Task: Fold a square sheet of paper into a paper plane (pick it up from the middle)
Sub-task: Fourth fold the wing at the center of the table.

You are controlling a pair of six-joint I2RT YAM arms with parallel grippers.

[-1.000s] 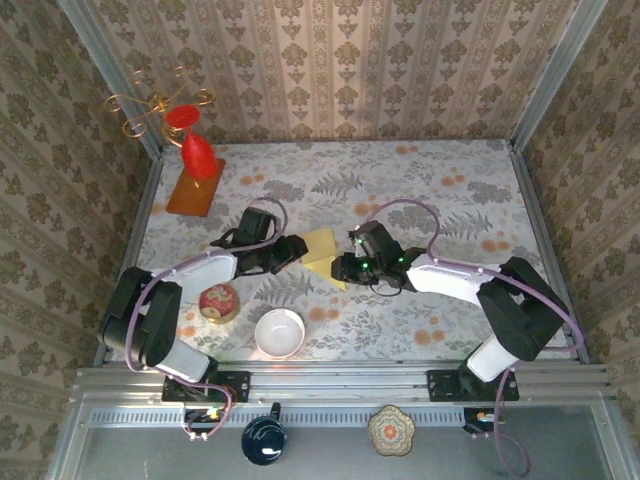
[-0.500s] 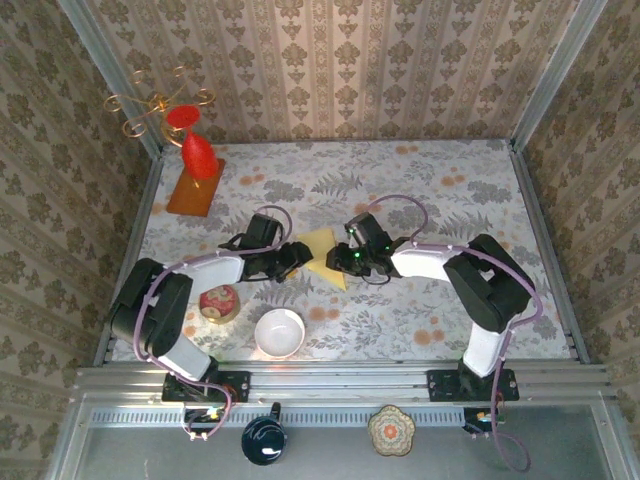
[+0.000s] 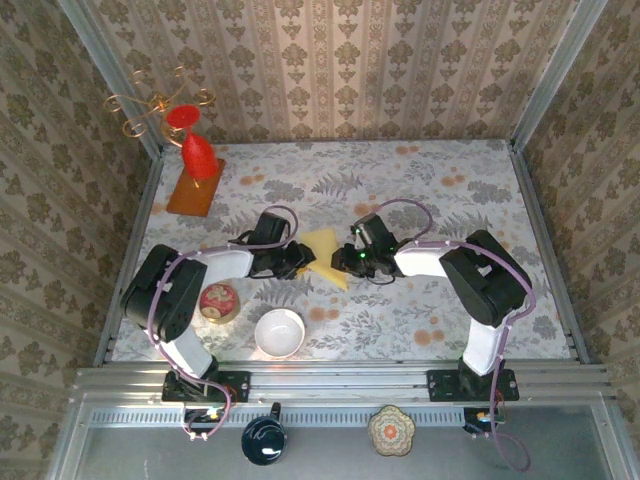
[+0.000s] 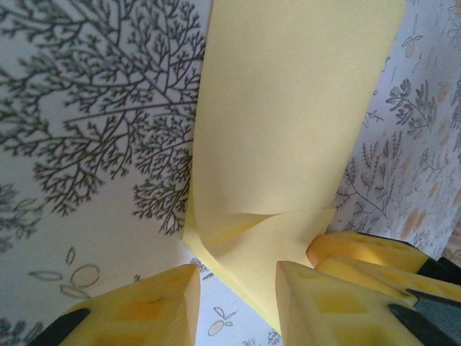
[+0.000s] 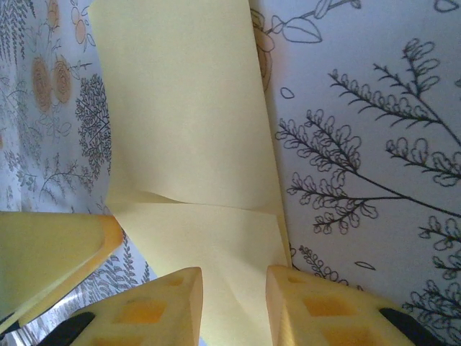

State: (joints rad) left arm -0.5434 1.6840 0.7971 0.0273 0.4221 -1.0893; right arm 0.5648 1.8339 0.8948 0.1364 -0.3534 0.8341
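- The floral-clothed table (image 3: 440, 190) is walled by patterned paper, with open cloth along its far edge.
- The square sheet of paper (image 3: 322, 250), partly folded, is laid at the table's centre.
- The left gripper (image 4: 236, 272) and the right gripper (image 5: 234, 274) are held slightly parted, with paper between the jaws.
- A white bowl (image 3: 279, 332) is set by the near edge.

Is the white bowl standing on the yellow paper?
No, the white bowl stands well apart from the yellow paper, closer to the near edge.

Paper (image 3: 322, 245) between left hand (image 3: 299, 261) and right hand (image 3: 347, 262)
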